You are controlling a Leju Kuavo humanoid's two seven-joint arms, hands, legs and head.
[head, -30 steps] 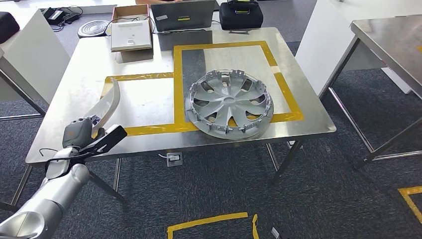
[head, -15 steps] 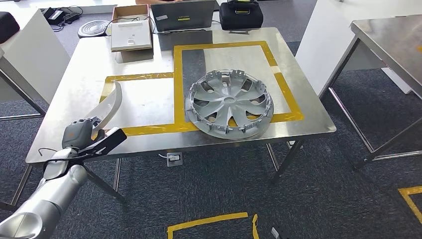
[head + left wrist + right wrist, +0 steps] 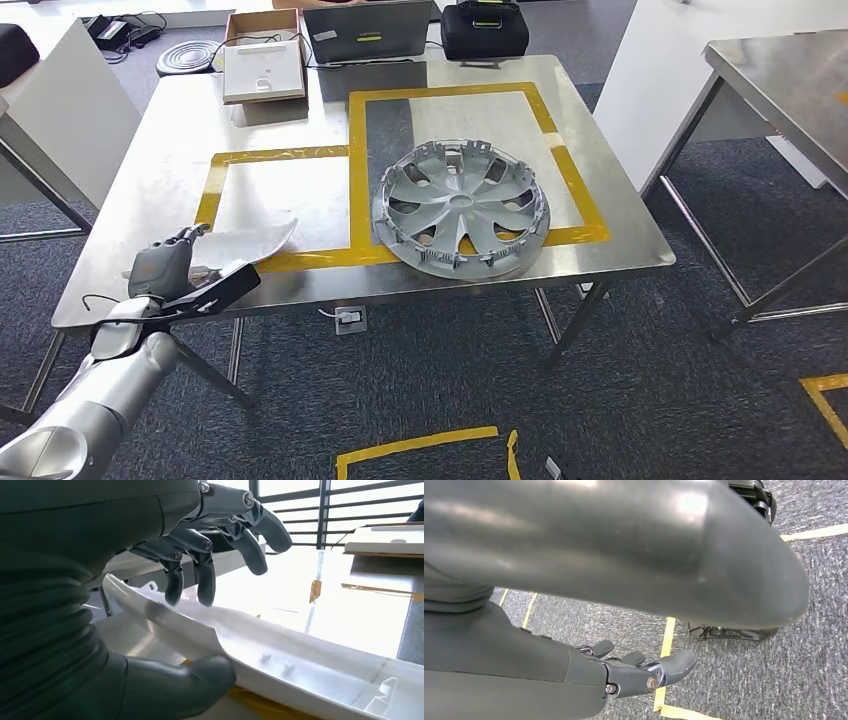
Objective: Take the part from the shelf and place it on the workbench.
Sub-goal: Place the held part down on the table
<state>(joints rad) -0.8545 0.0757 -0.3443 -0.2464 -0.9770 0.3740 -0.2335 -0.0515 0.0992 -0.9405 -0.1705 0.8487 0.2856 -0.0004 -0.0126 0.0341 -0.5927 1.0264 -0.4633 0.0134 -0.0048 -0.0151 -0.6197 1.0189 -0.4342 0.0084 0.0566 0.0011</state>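
The part [image 3: 245, 243] is a long, curved white plastic trim piece. It lies flat on the steel workbench [image 3: 400, 284] near the front left, across the front edge of the left yellow-taped box. My left hand [image 3: 165, 262] is at the part's near end, by the bench's front edge. In the left wrist view its fingers [image 3: 205, 575] are spread just above the part [image 3: 280, 660] and its thumb [image 3: 190, 680] lies beside the part's edge, gripping nothing. My right hand [image 3: 639, 672] hangs over the carpet with fingers loosely apart, holding nothing.
A silver wheel cover [image 3: 460, 208] lies in the right taped box, overlapping its front tape. At the bench's back stand a white box [image 3: 263, 70], a laptop [image 3: 368, 30] and a black case [image 3: 484, 30]. Another steel table [image 3: 790, 80] stands at the right.
The part stood upright in my left hand; it now lies flat on the bench. The hand's fingers have come off it, and the arm has barely moved.
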